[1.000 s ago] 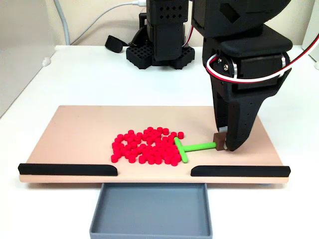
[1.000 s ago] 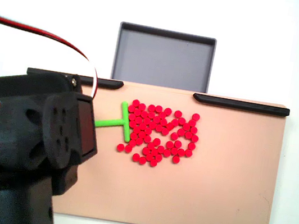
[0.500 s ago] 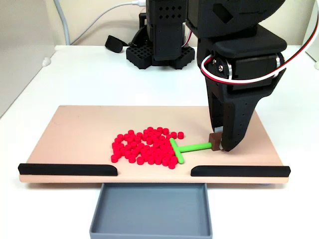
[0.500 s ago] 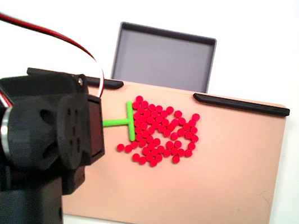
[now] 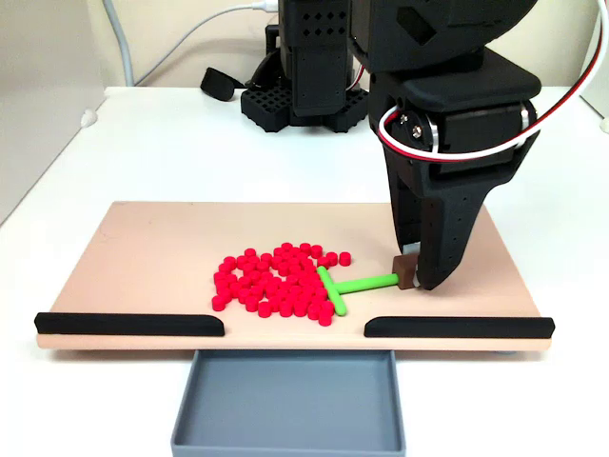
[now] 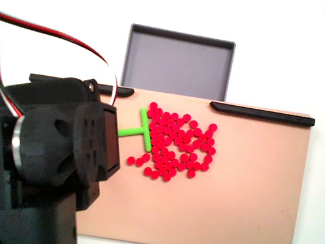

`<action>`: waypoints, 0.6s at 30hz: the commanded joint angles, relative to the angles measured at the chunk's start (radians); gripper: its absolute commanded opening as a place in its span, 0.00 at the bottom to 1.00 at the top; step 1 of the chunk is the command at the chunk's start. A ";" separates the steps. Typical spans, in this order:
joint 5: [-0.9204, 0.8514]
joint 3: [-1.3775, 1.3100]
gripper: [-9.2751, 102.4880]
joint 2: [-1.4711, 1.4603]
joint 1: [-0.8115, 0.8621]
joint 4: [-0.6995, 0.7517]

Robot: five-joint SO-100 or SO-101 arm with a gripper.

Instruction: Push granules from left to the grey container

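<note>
1 fixed view shows the tool (image 5: 411, 276) clamping the green stick (image 5: 354, 285).

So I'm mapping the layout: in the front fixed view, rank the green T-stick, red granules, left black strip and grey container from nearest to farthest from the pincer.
1. Green T-stick, held at the pincer.
2. Red granules, left of the stick.
3. Grey container, below the board's front edge.
4. Left black strip, front left.

- The arm (image 5: 447, 86) is showing a matte black plastic body with angular shells, at the upper right of a fixed view.
- Red, white and black cables (image 5: 457, 152) are looping around its wrist.
- A round plate with small holes (image 6: 74, 151) is facing the other fixed view, lower left.
</note>
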 commanded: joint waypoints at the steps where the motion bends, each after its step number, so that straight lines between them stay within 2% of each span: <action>1: -0.018 -0.006 0.08 0.031 0.012 -0.006; 18: -0.063 -0.006 0.08 0.032 0.026 -0.008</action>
